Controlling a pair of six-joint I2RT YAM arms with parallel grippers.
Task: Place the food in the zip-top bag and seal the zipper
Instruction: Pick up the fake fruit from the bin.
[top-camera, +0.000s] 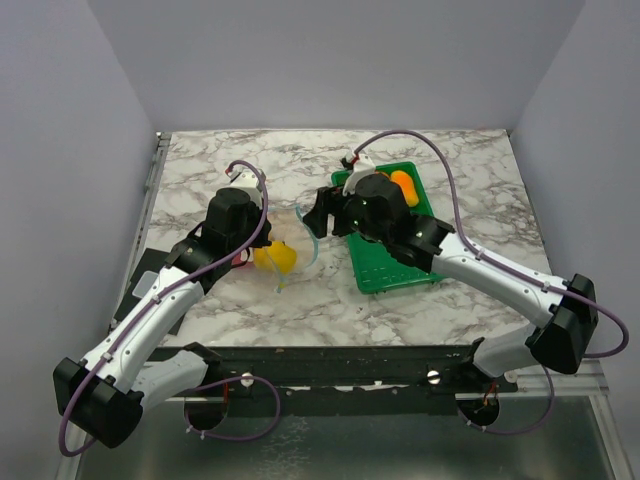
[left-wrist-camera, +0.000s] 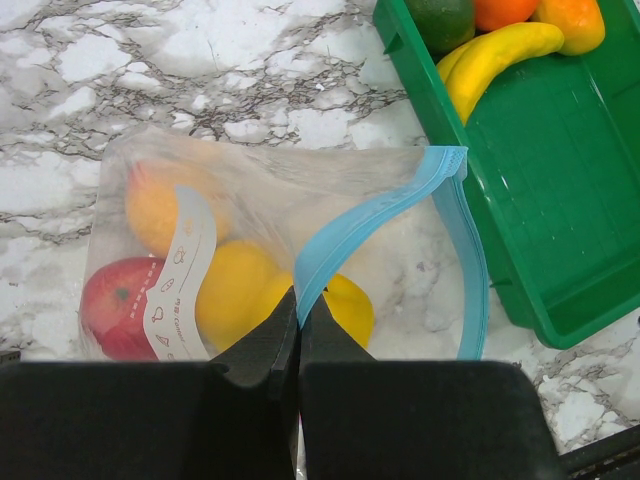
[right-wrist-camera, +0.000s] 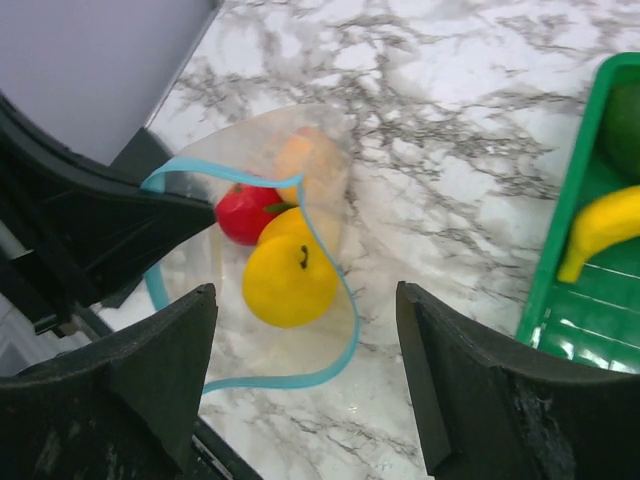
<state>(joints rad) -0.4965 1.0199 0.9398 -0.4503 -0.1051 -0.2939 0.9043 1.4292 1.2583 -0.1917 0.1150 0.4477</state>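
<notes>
Both left jaws pinch the zipper (left-wrist-camera: 372, 213); right jaws stand wide, empty.

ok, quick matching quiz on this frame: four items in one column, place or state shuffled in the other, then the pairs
Items
1. banana
2. red fruit
3. left hand
4. right hand

Place or state
A. open, holding nothing
B. inside the zip-top bag
C. lying in the green tray
D. shut on the blue zipper

Pairs: 1-C, 2-B, 3-D, 4-A
</notes>
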